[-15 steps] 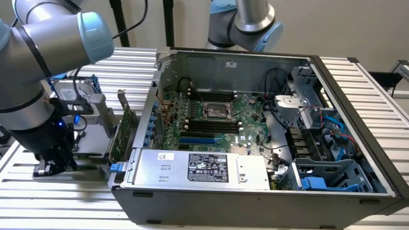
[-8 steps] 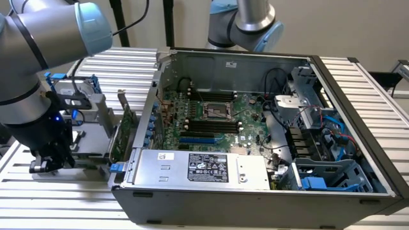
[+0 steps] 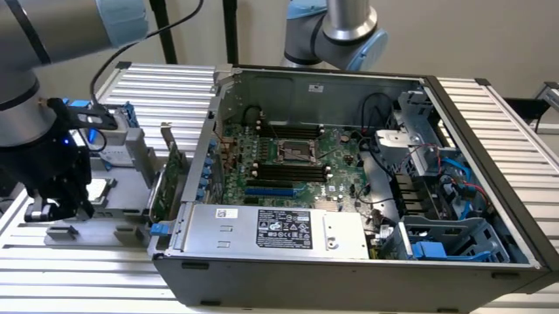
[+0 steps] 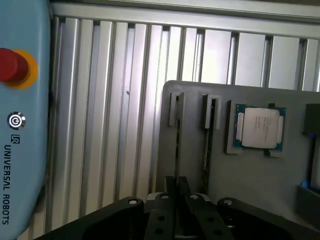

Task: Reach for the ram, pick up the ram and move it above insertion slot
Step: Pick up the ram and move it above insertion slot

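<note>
An empty slot shows as a thin dark strip in the grey holder tray [image 4: 190,165]. The neighbouring slot is empty too. My gripper [image 4: 176,186] hangs over the near end of the first slot, its black fingers [image 4: 169,186] close together with nothing visibly between them. In the exterior view my gripper [image 3: 57,208] is low over the grey tray [image 3: 122,212], at that view's left beside the open computer case. The black memory insertion slots [image 3: 288,171] lie on the green motherboard inside the case.
A processor chip [image 4: 260,127] rests in a tray pocket. An upright green expansion card [image 3: 171,176] stands between tray and case [image 3: 349,275]. A blue teach pendant with a red button [image 4: 12,65] lies on the ribbed aluminium table [image 4: 110,125]. The power supply [image 3: 275,229] fills the case's front.
</note>
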{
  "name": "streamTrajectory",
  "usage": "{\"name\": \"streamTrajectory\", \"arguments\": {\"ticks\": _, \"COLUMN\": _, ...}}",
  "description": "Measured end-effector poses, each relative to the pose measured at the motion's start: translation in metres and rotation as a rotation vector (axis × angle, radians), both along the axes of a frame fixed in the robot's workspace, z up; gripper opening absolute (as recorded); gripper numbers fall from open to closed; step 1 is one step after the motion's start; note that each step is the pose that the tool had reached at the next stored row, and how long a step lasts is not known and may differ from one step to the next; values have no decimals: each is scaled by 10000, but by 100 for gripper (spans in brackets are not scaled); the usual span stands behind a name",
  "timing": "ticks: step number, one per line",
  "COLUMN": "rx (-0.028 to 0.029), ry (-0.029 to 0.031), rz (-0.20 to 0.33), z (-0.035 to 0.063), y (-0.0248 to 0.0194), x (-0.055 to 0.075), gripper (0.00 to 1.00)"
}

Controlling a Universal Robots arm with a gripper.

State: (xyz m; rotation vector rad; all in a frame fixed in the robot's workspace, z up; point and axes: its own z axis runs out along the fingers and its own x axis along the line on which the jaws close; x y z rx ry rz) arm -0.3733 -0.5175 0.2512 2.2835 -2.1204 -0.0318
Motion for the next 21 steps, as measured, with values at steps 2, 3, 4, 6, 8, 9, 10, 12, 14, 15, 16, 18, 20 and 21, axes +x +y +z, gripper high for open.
{"name": "streamTrajectory", "arguments": {"ticks": 2, "rx": 0, "ry": 5, "rz": 0, "z": 90, "y": 0, "x": 13, "gripper": 14}}
{"name": "streamTrajectory", "arguments": {"ticks": 3, "rx": 1, "ry": 6, "rz": 0, "z": 137, "y": 0, "x": 23, "gripper": 14}}
{"name": "streamTrajectory", "arguments": {"ticks": 4, "rx": 0, "ry": 9, "rz": 0, "z": 183, "y": 0, "x": 35, "gripper": 14}}
{"name": "streamTrajectory", "arguments": {"ticks": 6, "rx": 0, "ry": 9, "rz": -1, "z": 274, "y": 0, "x": 63, "gripper": 14}}
{"name": "streamTrajectory", "arguments": {"ticks": 8, "rx": 0, "ry": 10, "rz": 0, "z": 364, "y": 0, "x": 103, "gripper": 14}}
{"name": "streamTrajectory", "arguments": {"ticks": 9, "rx": 1, "ry": 10, "rz": 0, "z": 409, "y": 0, "x": 127, "gripper": 14}}
{"name": "streamTrajectory", "arguments": {"ticks": 10, "rx": 0, "ry": 12, "rz": 0, "z": 454, "y": 0, "x": 153, "gripper": 14}}
{"name": "streamTrajectory", "arguments": {"ticks": 12, "rx": 1, "ry": 13, "rz": 2, "z": 548, "y": 0, "x": 214, "gripper": 14}}
{"name": "streamTrajectory", "arguments": {"ticks": 14, "rx": 0, "ry": 16, "rz": 2, "z": 636, "y": 0, "x": 279, "gripper": 14}}
{"name": "streamTrajectory", "arguments": {"ticks": 15, "rx": 2, "ry": 15, "rz": 1, "z": 681, "y": 0, "x": 316, "gripper": 14}}
{"name": "streamTrajectory", "arguments": {"ticks": 16, "rx": 3, "ry": 16, "rz": 1, "z": 726, "y": 1, "x": 357, "gripper": 14}}
{"name": "streamTrajectory", "arguments": {"ticks": 18, "rx": 2, "ry": 22, "rz": 2, "z": 818, "y": 0, "x": 438, "gripper": 14}}
{"name": "streamTrajectory", "arguments": {"ticks": 20, "rx": 5, "ry": 27, "rz": 3, "z": 912, "y": 0, "x": 526, "gripper": 14}}
{"name": "streamTrajectory", "arguments": {"ticks": 21, "rx": 6, "ry": 30, "rz": 3, "z": 956, "y": 0, "x": 566, "gripper": 14}}
